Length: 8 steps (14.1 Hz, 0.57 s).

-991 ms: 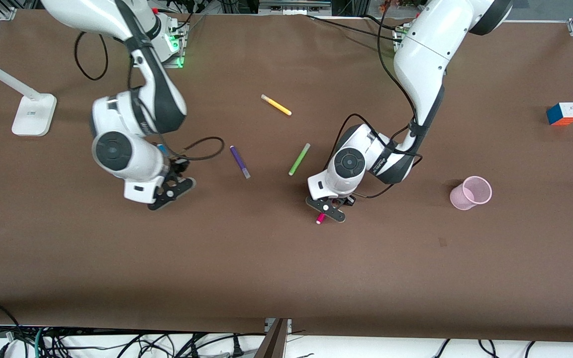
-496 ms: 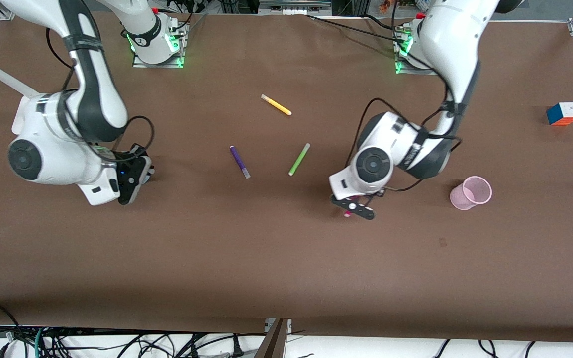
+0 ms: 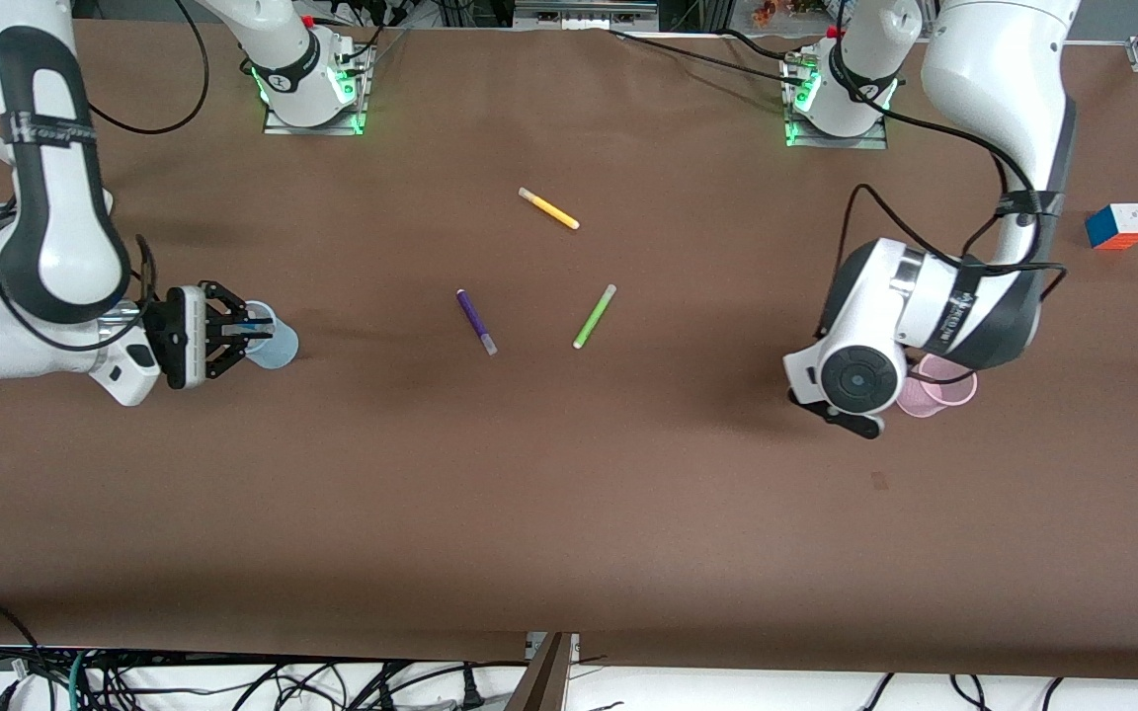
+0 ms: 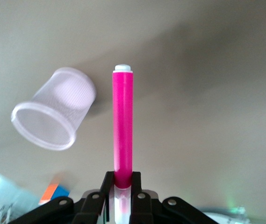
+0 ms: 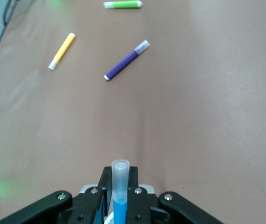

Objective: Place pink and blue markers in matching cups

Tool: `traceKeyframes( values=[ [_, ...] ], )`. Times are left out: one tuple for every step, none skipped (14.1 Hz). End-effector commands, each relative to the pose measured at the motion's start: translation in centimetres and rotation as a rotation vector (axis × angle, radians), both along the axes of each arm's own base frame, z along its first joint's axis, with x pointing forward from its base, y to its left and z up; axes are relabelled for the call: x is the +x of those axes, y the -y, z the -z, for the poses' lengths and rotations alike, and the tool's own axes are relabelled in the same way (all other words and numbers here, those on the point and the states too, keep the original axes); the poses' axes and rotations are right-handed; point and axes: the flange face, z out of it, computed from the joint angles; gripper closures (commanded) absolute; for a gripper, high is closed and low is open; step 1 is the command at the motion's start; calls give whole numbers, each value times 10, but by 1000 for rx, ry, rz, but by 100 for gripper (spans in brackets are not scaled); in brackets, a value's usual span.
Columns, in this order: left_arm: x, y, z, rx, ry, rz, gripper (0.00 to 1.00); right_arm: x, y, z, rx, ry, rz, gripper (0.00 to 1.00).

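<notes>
- Carrying their markers outward, both arms are now arriving at the cups, having swung away from the middle of the table within the last second.
- Left hand [image 4: 119, 201] is pinching the pink marker [image 4: 122, 126] and hanging beside the pink cup [image 3: 954, 387], not yet over its mouth; that cup is looking empty.
- Right hand [image 3: 233, 331] is pinching the blue marker [image 5: 119, 196] right at the blue cup [image 3: 273, 348] (whether the tip is inside, I cannot tell).
- Judging from this, bringing the pink marker over its cup, lowering and releasing are remaining.
- Purple pen [image 3: 476, 321], green pen [image 3: 595, 316] and yellow pen [image 3: 548, 208] are lying untouched mid-table.
</notes>
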Motion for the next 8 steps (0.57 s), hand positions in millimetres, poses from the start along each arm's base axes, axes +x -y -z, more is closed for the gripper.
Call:
traceKeyframes(
  values=[
    [-7,-21,-17,109,-89,26,99,-6,4,8,103,28,-41,100],
    [-7,-37,-20,130,-136,53,99,-9,5,9,141,35,-52,100],
    [-2,-57,-21,128,-172,97,99,-11,13,12,175,52,-62,100],
    [1,-76,-22,113,-195,113,99,-11,19,19,203,66,-71,100],
    [4,-95,-24,109,-205,114,97,-12,21,20,242,75,-78,100],
    [10,-108,-24,98,-205,132,97,-13,26,26,263,74,-83,100],
    [13,-110,-21,82,-202,159,97,-14,31,27,264,73,-77,100],
    [15,-111,-12,70,-204,179,97,-14,37,27,263,71,-67,94]
  ],
)
